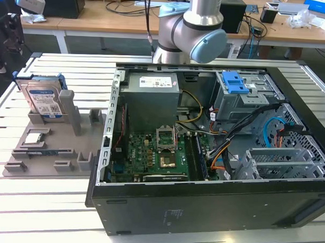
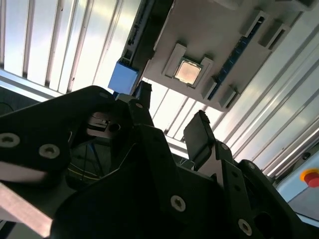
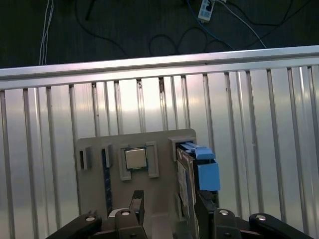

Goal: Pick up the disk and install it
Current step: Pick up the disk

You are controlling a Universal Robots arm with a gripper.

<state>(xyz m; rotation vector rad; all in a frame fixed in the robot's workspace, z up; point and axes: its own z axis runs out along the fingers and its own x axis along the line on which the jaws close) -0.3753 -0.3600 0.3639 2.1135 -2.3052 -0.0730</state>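
The disk (image 1: 43, 98) stands on edge in a slot of the grey fixture (image 1: 44, 149), at the exterior view's left; it is silver with a white-and-blue label and blue rails. In the first wrist view the disk (image 3: 185, 181) with its blue rail (image 3: 207, 172) lies well below my gripper (image 3: 168, 211), nearer one finger (image 3: 202, 214) than the other. The fingers are spread apart and touch nothing. The second wrist view shows the same dark fingers (image 2: 199, 134) apart, with the blue rail (image 2: 122, 77) beyond them. The dark wrist end of the arm (image 1: 5, 38) hangs above the fixture.
An open computer case (image 1: 202, 203) lies on the slatted aluminium table (image 1: 42, 213), holding a motherboard (image 1: 156, 156), a power supply (image 1: 152, 100) and a grey drive cage with a blue latch (image 1: 234, 81). The fixture also holds a processor chip (image 3: 134, 159). The table's edge rail (image 3: 159, 62) runs beyond the fixture.
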